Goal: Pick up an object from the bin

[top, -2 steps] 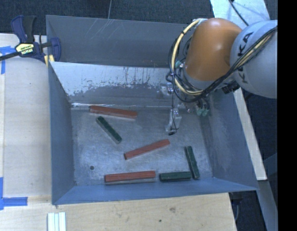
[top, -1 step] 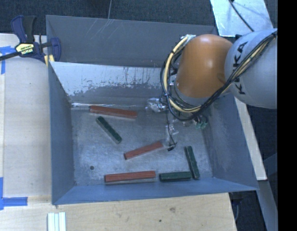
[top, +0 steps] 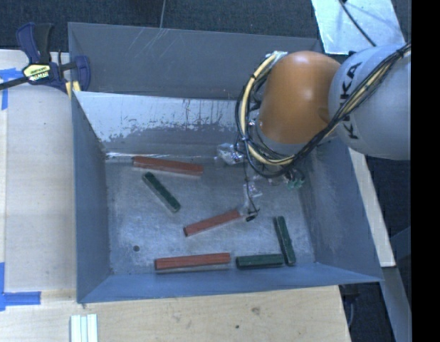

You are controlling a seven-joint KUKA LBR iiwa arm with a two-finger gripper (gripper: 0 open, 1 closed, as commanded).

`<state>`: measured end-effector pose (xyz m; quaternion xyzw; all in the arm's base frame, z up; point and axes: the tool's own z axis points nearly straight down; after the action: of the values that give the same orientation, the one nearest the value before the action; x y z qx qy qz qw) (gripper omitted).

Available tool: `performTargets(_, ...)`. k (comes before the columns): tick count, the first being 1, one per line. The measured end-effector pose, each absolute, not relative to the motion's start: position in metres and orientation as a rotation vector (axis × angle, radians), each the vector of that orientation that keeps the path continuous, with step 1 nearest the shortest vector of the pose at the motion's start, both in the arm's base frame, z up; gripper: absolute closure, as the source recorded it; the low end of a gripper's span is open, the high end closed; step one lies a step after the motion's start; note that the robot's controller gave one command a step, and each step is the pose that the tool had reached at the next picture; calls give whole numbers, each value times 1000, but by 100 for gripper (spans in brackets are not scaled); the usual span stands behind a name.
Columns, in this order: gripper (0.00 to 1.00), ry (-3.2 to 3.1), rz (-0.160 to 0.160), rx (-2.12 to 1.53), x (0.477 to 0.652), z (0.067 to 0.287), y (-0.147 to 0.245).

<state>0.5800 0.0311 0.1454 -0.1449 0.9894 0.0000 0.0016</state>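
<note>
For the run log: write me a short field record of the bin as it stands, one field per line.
container: bin, grey metal
gripper: gripper low in the bin, at the right end of the middle red-brown stick
grip state: cannot tell
red-brown sticks: three; besides the middle one, the back red-brown stick and the front red-brown stick
green sticks: three; left green stick, front green stick, right green stick
layout: all lie flat on the floor, none stacked

Black "KUKA" brand lettering on grey arm (top: 373, 112), partly crossed by cables (top: 380, 52), reading sideways
</note>
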Motion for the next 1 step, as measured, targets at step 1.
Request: performTargets(1, 0, 3072, -2, -619, 564, 81, 48)
